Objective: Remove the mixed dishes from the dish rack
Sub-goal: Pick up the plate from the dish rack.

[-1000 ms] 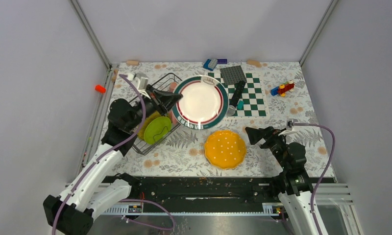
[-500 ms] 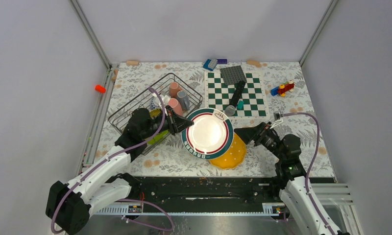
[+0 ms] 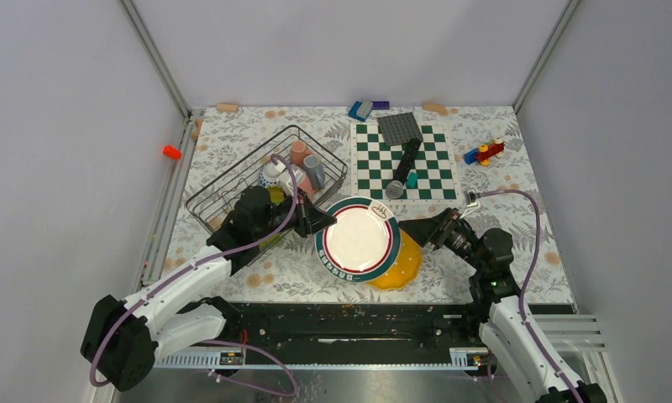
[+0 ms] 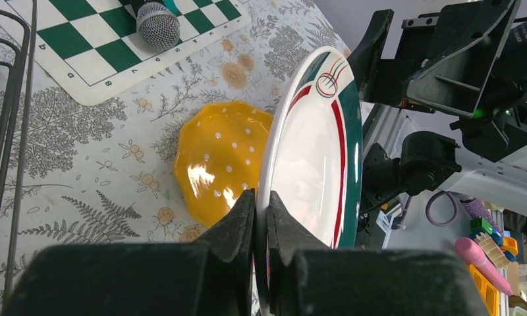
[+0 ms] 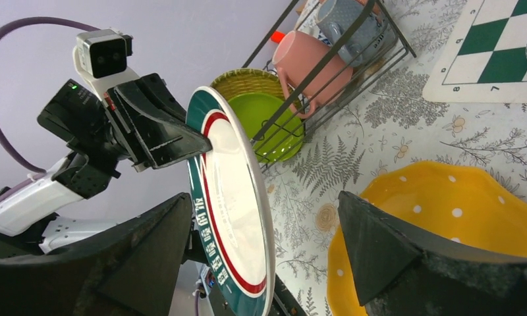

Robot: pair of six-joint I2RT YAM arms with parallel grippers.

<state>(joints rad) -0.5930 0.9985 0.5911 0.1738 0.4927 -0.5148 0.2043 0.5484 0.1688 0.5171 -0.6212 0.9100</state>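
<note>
Nearest the arm bases, the yellow-orange plate (image 3: pixel 405 265) with white dots lies flat on the flowered table (image 3: pixel 501 197). Partly over its left side is the white plate with green-red rim (image 3: pixel 358 239), out of the rack and carried clear of the cloth with its face tilted up; I cannot tell whether the two plates touch. The left gripper (image 3: pixel 322 225) is clenched on that white plate's left rim, its fingers (image 4: pixel 238 220) pinching the edge from both faces. The right gripper (image 3: pixel 412 228) sits just beside the plate's right edge with its jaws spread wide and grasping nothing; in its wrist view the plate stands between the two fingers. Farther back on the left stands the dish rack (image 3: pixel 223 180), with the lime-green plate (image 5: pixel 267 118) upright at its near end and a pink mug (image 5: pixel 300 59) and a grey mug (image 5: pixel 346 23) deeper inside. Beyond the plates on the right lies the chessboard (image 3: pixel 433 159) with a microphone (image 3: pixel 402 168) on it, and toy blocks (image 3: pixel 484 153) are near the far right edge.
</note>
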